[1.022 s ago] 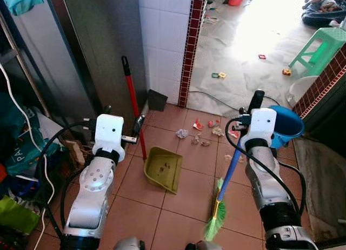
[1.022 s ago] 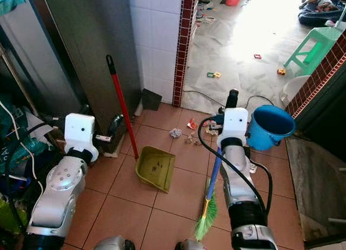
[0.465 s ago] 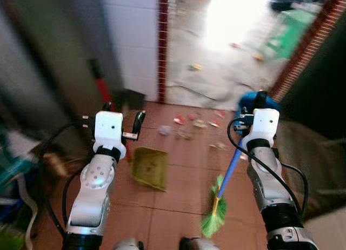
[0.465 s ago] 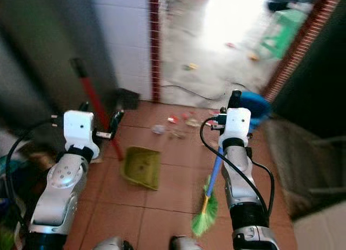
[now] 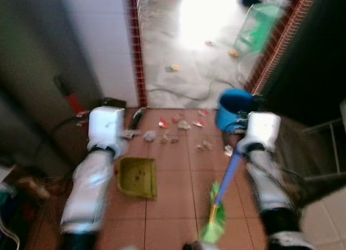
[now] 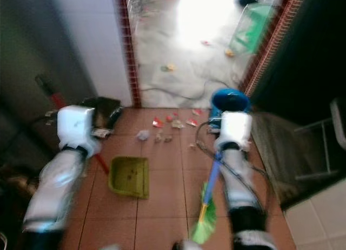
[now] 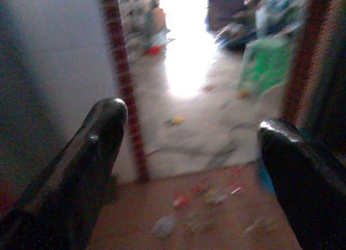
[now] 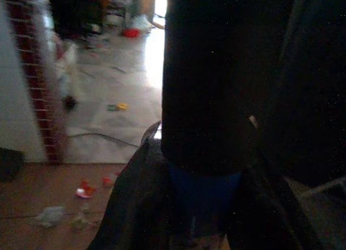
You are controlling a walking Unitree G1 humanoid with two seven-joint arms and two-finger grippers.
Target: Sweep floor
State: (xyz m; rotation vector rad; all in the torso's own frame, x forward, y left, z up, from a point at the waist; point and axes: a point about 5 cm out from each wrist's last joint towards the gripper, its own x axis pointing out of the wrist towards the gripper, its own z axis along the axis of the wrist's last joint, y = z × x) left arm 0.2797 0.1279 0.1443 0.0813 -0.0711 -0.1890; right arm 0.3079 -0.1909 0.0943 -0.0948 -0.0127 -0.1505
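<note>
Broom gripped by right arm — angled down, left arm raised

Motion blur smears all 4 views; doorway glare blows out white, side walls fall dark.

Matt terracotta tiled floor, green plastic dustpan

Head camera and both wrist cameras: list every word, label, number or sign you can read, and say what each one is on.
None can be read; the pictures are blurred by motion.
The scraps on the tiled floor may be printed wrappers, but any print is too blurred to tell.
The dustpan, broom and blue bucket show no lettering.
</note>
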